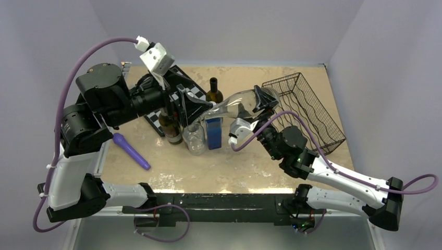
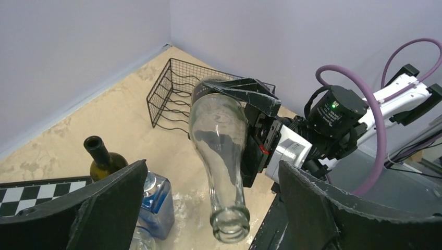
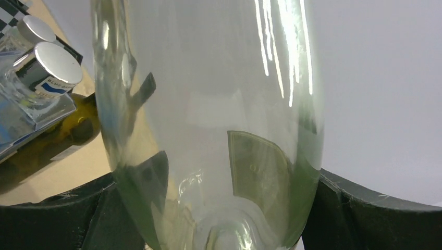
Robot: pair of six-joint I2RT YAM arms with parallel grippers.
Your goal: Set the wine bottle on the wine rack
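The wine bottle (image 1: 237,104), clear and empty, is held in the air near the middle of the table, lying almost flat. Its neck points to 9 o'clock and its base to 3 o'clock. The right gripper (image 1: 260,100) is closed around the wide base. The left gripper (image 1: 193,107) is opened wide, with the neck between its fingers but not touched by them.

The wine rack (image 1: 307,112) stands at 2 o'clock, and no bottle is seen in it. For this step, the neck should probably first be drawn out from between the left fingers. The bottle can then be swung toward 2 o'clock, level and above the standing bottles, and lowered into one hollow of the wavy wires.

Under the neck stands a blue square bottle (image 1: 213,133) with a silver cap. At 12 o'clock a dark bottle (image 1: 213,91) is seen, uncorked. Its filling cannot be told.
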